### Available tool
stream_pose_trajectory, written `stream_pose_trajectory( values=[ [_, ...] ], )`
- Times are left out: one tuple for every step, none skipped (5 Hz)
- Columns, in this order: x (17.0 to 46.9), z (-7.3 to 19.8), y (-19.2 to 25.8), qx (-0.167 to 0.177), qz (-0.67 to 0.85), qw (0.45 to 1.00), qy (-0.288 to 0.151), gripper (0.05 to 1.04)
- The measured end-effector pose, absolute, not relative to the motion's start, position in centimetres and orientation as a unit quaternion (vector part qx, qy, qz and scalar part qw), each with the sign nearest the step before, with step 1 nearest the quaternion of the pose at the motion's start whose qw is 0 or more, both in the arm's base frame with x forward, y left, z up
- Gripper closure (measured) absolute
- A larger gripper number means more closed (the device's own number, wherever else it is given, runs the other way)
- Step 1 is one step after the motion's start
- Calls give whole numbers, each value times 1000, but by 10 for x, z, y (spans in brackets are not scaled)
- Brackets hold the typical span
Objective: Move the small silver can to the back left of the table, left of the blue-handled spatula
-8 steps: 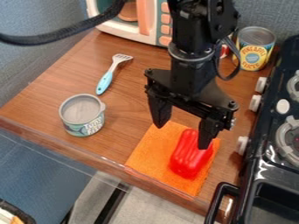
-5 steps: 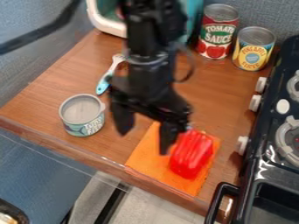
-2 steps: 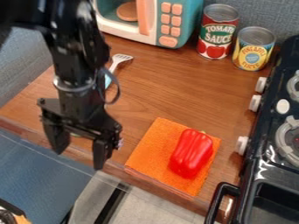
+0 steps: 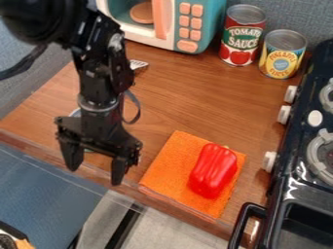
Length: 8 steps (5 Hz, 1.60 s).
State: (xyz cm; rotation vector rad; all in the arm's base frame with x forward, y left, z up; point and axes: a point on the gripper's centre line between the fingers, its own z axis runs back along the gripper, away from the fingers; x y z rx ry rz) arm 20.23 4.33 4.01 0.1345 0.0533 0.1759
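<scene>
At the left, a can (image 4: 76,113) is mostly hidden behind my tool (image 4: 94,176), whose fingers stand wide and hold nothing. To the right, well apart, the red pepper (image 4: 213,170) lies on the orange cloth (image 4: 166,163), its long axis slanting across the surface (image 4: 189,92).

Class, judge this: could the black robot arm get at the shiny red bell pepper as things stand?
Probably yes: the black two-finger gripper is open, and the shiny red bell pepper lies uncovered on the orange cloth, nothing standing between.
</scene>
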Motion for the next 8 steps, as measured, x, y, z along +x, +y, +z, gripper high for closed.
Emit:
stream_pose_trajectory(
  values=[
    [206,38,55,71,93,993,29,84],
    [207,35,66,68,104,992,32,84],
    [213,32,79,60,122,990,27,84],
    [217,32,97,52,149,987,21,84],
    [220,29,113,43,170,984,19,84],
    [221,30,130,41,193,980,15,84],
    [219,30,151,36,218,975,16,84],
    [219,31,165,35,238,970,12,84]
  ],
)
